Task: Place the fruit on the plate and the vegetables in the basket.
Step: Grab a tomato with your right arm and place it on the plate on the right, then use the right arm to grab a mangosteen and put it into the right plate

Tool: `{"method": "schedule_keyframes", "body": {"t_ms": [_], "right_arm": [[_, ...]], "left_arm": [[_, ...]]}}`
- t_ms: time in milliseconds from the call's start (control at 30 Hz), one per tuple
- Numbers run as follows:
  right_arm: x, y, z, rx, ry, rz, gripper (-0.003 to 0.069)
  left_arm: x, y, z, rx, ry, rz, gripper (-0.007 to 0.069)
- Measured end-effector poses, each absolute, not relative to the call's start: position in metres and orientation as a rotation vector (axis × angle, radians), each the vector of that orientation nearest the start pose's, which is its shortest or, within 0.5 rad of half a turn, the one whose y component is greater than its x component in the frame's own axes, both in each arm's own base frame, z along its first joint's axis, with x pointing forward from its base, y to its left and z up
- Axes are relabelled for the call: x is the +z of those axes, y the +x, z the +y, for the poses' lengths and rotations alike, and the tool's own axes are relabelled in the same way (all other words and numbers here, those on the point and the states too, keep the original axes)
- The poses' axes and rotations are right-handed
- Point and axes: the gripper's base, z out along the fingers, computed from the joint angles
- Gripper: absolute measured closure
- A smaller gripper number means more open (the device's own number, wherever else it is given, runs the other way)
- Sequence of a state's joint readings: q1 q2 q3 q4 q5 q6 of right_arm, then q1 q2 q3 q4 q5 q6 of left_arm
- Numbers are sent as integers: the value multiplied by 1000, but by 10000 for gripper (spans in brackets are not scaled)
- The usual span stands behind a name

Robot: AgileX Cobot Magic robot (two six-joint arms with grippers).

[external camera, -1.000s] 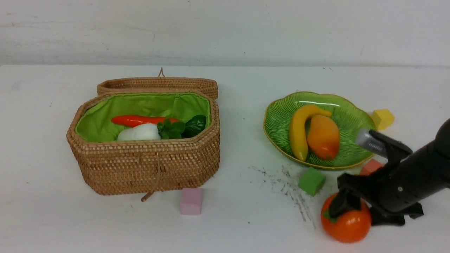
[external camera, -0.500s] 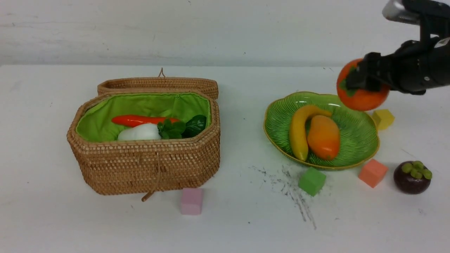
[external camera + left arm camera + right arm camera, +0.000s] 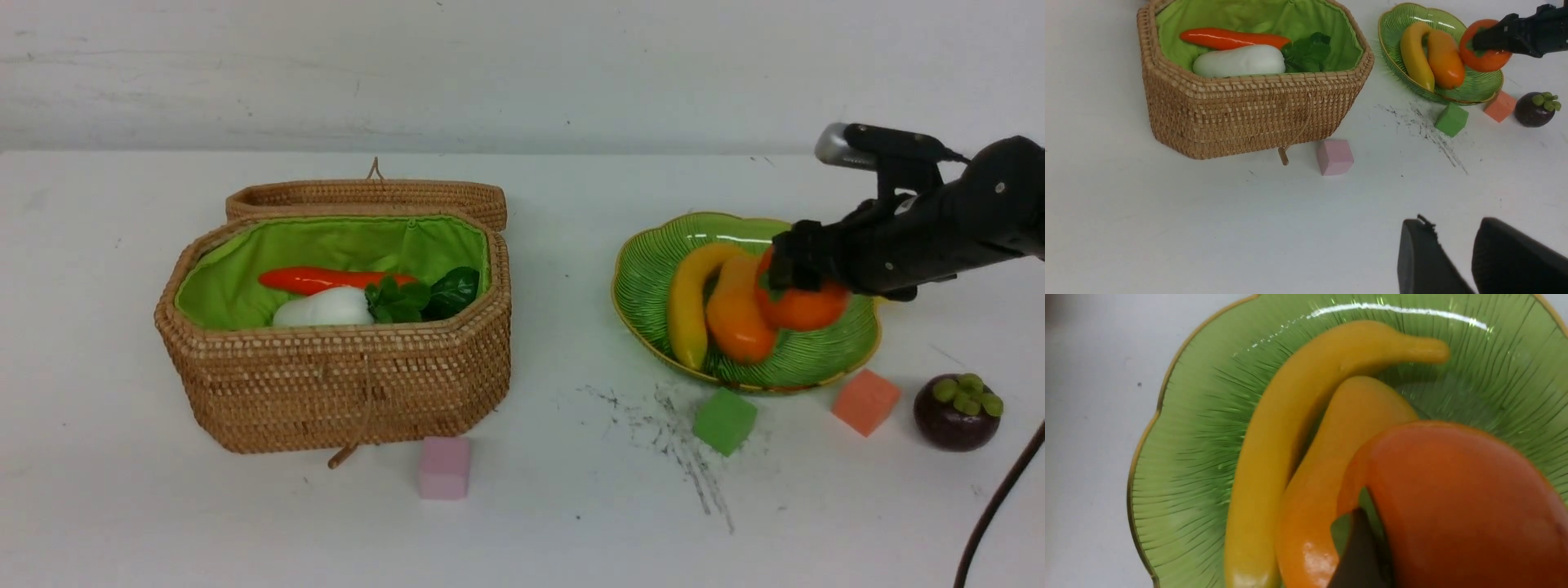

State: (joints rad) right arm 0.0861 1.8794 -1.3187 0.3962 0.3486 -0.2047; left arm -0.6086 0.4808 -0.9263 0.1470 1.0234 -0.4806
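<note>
- while the left gripper [image 3: 1453, 228] hangs high on the robot's side, its jaws a little apart and empty, it is well apart from every fruit.
- the mangosteen [image 3: 958, 411] lies on the table [image 3: 522, 531], outside the plate [image 3: 645, 278], on the right arm's side; i judge this arm the nearer one.
- farther, the right gripper [image 3: 788, 269] clamps the persimmon [image 3: 808, 310] low over the plate's right part, just beside the mango [image 3: 735, 322].

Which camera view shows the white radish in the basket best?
The left wrist view: the radish lies almost whole above the basket rim. The front view shows only its top behind the rim. The right wrist view does not show it.
</note>
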Motion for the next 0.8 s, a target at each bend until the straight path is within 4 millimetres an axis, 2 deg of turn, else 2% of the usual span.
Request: {"method": "schedule_keyframes", "body": {"t_ms": [100,233,300,400,433,500,600,733,800], "right_arm": [[222,415,48,284,32,2382,124],[237,406,48,276,-17,2400,15],[258,398,47,255,-57,2368,-17],[289,387,46,238,-94,2313,-20],[309,379,44,233,-104,2287,-15],[336,364,39,239,-96,2269,-2],[361,338,29,205,-92,2301,19],[366,324,15,124,-25,2370,34],[353,324,5,73,78,2419,40]], "left_arm": [[392,49,-20,-497,135,2086,430],[392,49,-21,-498,135,2085,427],[392,49,-21,-498,135,2085,427],[392,49,-21,-498,135,2085,424],[392,49,-21,-498,135,2085,423],[392,49,-21,-499,135,2084,420],[392,49,-21,-498,135,2080,417],[393,50,-21,-497,135,2078,412],[393,50,-20,-493,135,2077,408]]}}
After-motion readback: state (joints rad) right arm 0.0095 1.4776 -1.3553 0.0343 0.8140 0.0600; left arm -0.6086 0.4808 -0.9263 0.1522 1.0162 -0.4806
